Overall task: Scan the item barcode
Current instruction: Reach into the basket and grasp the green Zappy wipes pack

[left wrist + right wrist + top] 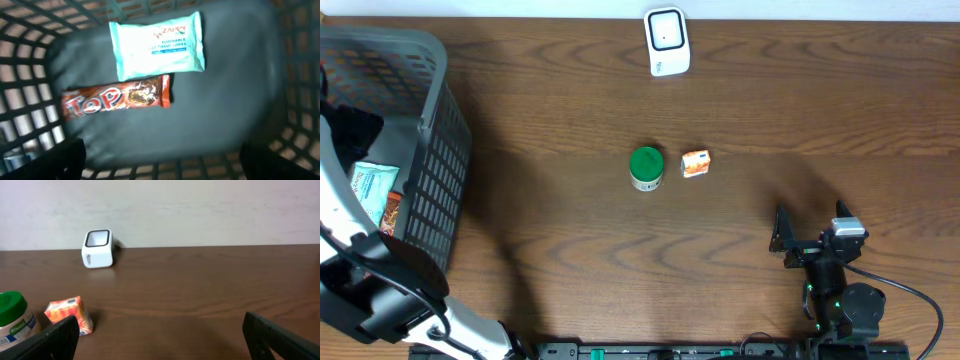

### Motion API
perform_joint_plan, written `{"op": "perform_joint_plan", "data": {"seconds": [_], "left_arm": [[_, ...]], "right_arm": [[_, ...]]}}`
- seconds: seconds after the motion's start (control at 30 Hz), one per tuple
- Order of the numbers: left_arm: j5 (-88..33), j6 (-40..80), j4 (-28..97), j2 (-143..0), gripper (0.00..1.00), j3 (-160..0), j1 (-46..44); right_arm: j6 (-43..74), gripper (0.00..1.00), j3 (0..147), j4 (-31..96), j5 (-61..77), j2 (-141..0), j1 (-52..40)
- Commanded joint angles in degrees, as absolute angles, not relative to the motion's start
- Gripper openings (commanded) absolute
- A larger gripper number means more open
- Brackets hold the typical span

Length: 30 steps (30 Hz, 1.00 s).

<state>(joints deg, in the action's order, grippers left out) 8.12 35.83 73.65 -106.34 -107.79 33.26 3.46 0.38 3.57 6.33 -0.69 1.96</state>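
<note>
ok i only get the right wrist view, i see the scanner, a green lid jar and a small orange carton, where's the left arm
Observer: The left arm is at the table's left edge, reaching down into a grey basket.
Operator: is it holding anything
Observer: No, the left fingers are spread wide with nothing between them, above the basket floor.
Operator: what's in there
Observer: A pale blue Zappy wipes pack, with a brown Top chocolate bar lying right beside it.
</note>
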Motion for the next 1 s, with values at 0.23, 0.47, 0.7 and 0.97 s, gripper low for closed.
{"op": "perform_joint_plan", "data": {"seconds": [0.23, 0.47, 0.7, 0.97], "left_arm": [[16.32, 42.76, 61.41, -107.09, 0.98, -95.29, 31.59], [21.30, 41.85, 56.40, -111.55, 0.98, -94.06, 30.09], [21.28, 38.96, 51.88, -117.27, 0.98, -94.06, 29.91], [21.28, 33.52, 47.44, -120.90, 0.98, -94.06, 29.91]], "right_arm": [[4.03, 0.99, 0.32, 3.77, 6.07, -0.49, 1.34], [4.03, 0.99, 0.32, 3.77, 6.07, -0.49, 1.34], [4.03, 0.99, 0.32, 3.77, 6.07, -0.49, 1.34], [4.03, 0.99, 0.32, 3.77, 6.07, -0.49, 1.34]]}}
